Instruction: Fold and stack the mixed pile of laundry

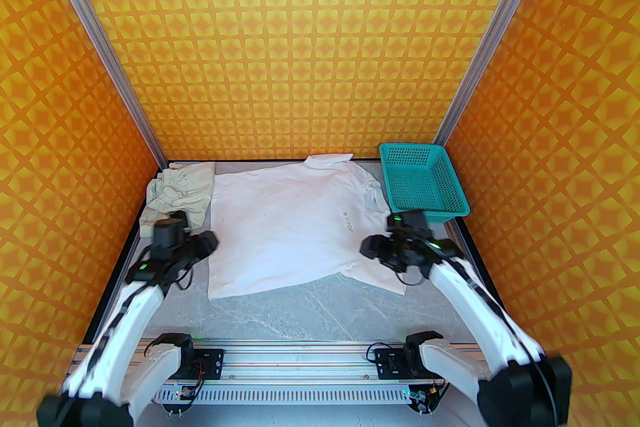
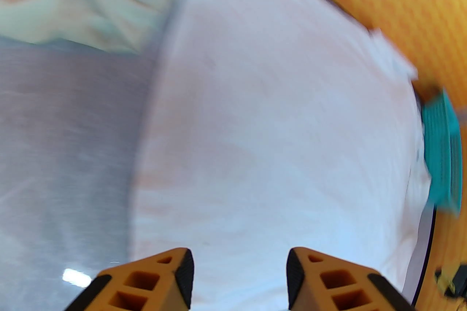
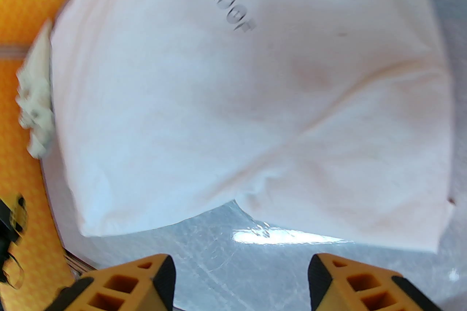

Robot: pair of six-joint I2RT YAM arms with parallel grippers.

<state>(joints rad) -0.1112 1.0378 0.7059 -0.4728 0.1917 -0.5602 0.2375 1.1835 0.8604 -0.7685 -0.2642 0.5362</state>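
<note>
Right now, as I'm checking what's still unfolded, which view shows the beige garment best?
Top external: the beige garment lies sharp, nearly whole, bunched left of the white shirt. Left wrist shows it blurred; right wrist, a sliver at the frame's edge.

Bright, even light — left wrist view motion-blurred, glare on the table [image 3: 255, 234], edges fisheye-bent

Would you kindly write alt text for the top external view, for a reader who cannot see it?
A white shirt lies spread flat on a grey table, a crumpled beige-cream piece beside its far-left corner and a teal mesh basket at the far right. The left gripper and right gripper are poised at the shirt's left and right edges.
</note>
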